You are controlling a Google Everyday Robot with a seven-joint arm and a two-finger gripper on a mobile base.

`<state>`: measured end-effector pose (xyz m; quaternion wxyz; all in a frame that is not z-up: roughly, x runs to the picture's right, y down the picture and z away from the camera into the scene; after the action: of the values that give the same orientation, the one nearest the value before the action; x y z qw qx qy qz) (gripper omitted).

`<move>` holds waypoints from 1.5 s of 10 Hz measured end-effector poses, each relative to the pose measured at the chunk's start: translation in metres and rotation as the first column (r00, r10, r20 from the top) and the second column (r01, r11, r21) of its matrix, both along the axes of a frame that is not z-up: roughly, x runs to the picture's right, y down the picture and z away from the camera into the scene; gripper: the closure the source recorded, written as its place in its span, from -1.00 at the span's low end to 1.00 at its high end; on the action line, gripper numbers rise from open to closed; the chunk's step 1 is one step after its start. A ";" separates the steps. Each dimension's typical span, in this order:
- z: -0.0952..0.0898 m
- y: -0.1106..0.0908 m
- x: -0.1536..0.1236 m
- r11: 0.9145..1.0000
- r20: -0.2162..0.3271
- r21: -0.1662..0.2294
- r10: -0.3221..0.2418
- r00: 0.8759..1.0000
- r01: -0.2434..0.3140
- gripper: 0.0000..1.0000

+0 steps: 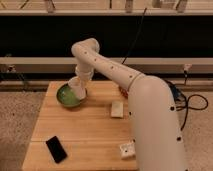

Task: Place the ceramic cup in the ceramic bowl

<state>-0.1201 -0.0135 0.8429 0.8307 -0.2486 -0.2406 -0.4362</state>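
The green ceramic bowl [66, 95] sits at the far left of the wooden table [85, 130]. My gripper [78, 88] hangs from the white arm straight down over the bowl's right rim, well above it. A pale shape at the gripper's tip may be the ceramic cup, but I cannot tell it apart from the gripper itself. No separate cup shows anywhere else on the table.
A black phone [56, 149] lies at the table's front left. One small white block [117, 108] lies right of the bowl and another [127, 149] near the front edge. My white arm's bulk [150, 125] covers the table's right side. A dark wall stands behind.
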 end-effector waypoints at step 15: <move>0.000 -0.002 0.003 1.000 0.012 -0.007 -0.028 1.000 0.028 -0.43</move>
<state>-0.1166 -0.0153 0.8431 0.8221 -0.2521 -0.2437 -0.4486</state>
